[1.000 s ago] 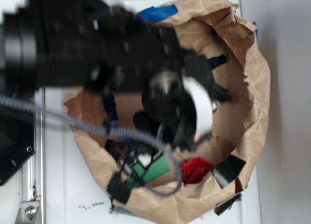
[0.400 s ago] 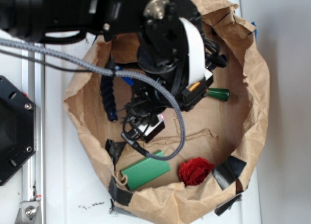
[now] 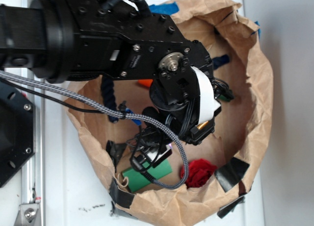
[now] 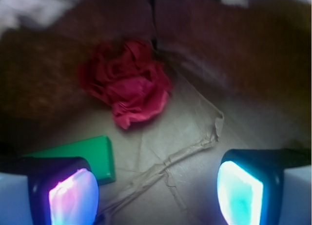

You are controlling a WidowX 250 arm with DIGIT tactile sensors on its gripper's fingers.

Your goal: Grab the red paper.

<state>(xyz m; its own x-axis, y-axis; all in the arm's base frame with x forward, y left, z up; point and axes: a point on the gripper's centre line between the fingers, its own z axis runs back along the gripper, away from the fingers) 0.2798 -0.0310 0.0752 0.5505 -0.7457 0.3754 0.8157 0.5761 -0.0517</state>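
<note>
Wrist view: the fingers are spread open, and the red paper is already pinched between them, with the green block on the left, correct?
Not pinched. In the wrist view the gripper is open and the red paper lies untouched on the bag floor ahead of it. The green block is on the left.

Arm: black, reaching in from the upper left, wrist bent downward.
Hand (image 4: 156, 188): fingers (image 4: 73, 198) spread apart, nothing between them.

From the exterior view the arm (image 3: 98, 39) blocks much of your sight into the bag (image 3: 260, 88); it covers the pincer itself, part of the green block (image 3: 152, 173) and the left edge of the red paper (image 3: 198, 172). An orange scrap (image 3: 144, 82) peeks from under the arm, too little to identify. In the wrist view, the pincer (image 4: 156, 191) fingers (image 4: 73, 198) are cut off by the bottom edge, and the block (image 4: 87, 154) sits partly behind the left one.
</note>
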